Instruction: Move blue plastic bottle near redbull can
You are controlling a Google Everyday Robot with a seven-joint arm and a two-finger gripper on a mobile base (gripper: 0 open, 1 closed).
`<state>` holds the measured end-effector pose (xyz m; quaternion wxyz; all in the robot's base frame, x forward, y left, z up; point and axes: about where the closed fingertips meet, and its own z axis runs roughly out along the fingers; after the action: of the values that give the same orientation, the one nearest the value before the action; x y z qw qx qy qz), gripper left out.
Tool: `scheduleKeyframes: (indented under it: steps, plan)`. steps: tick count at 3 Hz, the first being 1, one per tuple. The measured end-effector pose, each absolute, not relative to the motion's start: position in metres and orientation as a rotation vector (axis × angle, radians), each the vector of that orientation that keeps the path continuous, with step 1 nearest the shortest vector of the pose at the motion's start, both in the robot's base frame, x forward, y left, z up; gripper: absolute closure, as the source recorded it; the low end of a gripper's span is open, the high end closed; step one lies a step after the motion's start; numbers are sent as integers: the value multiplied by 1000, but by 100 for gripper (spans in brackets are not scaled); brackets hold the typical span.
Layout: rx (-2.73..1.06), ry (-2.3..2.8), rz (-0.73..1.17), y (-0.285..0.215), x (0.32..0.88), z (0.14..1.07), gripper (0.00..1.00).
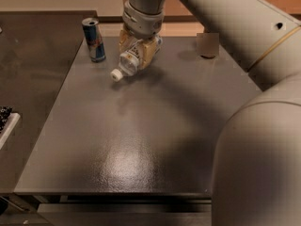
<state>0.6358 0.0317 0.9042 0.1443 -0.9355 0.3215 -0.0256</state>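
Note:
The blue plastic bottle (128, 62) is clear with a white cap pointing down-left. It hangs tilted in my gripper (138, 51), whose tan fingers are shut around its body, a little above the dark table (141, 135). The redbull can (94, 40) stands upright near the table's far left corner, a short way left of the bottle's cap. My arm comes in from the upper right and fills the right side of the view.
A brown-gold can (207, 45) stands at the far right of the table, partly hidden behind my arm. A darker counter (33, 55) adjoins the table on the left, with a white-edged object (5, 121) at its left edge.

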Motion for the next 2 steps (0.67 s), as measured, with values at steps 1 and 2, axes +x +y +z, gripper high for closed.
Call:
scheduleKeyframes:
  steps: [1,2]
  plan:
    - [-2699,881,-84,55,657,902,100]
    - [-2695,839,-79,72,673,895,100]
